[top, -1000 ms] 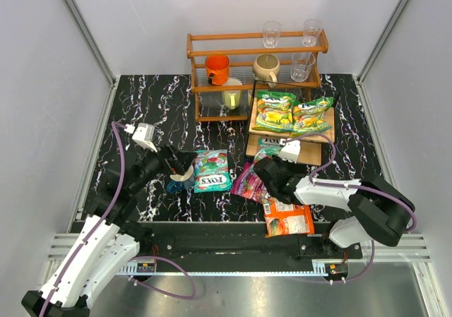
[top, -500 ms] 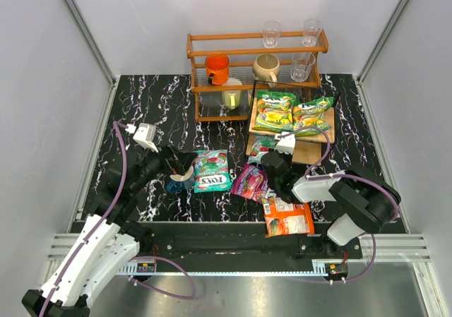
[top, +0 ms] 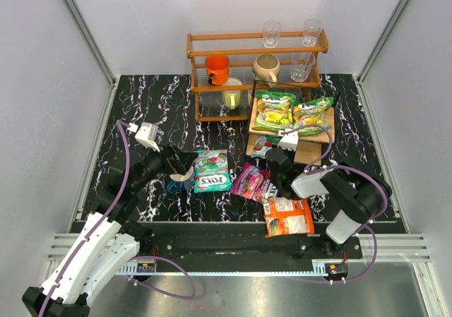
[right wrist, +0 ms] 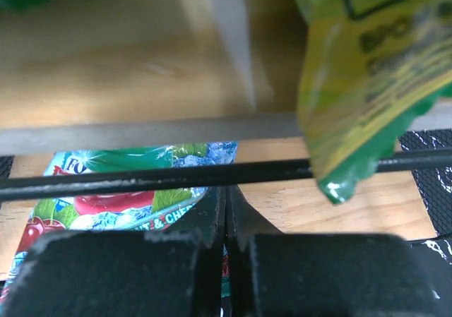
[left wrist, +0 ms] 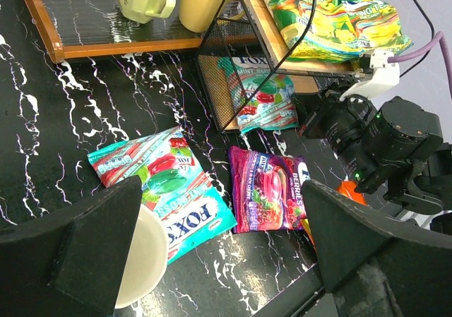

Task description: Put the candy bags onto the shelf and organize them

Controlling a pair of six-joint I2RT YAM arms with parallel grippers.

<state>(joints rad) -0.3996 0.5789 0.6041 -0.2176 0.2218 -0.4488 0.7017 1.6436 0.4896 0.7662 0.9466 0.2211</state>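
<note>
Two green-yellow candy bags [top: 275,111] [top: 311,115] lie on the upper board of the shelf [top: 326,135]. At the lower board [right wrist: 339,211] my right gripper [top: 271,154] [right wrist: 226,197] is shut on the near edge of a teal bag [top: 263,145] [right wrist: 113,190], which lies partly under the upper tier. On the table lie a teal FOX'S bag [top: 212,172] [left wrist: 166,190], a purple bag [top: 252,181] [left wrist: 268,198] and an orange bag [top: 287,217]. My left gripper [top: 176,174] [left wrist: 226,260] hangs wide open over the table, holding nothing.
A blue-and-cream mug [top: 178,183] [left wrist: 141,260] stands beside my left finger. The orange-brown rack [top: 212,52] with cups and glasses stands at the back, left of the shelf. Black wire legs [left wrist: 212,84] hold up the shelf's upper board.
My right gripper has moved a little further in at the shelf, where the teal bag already lay on the lower board. The left arm has barely moved.
</note>
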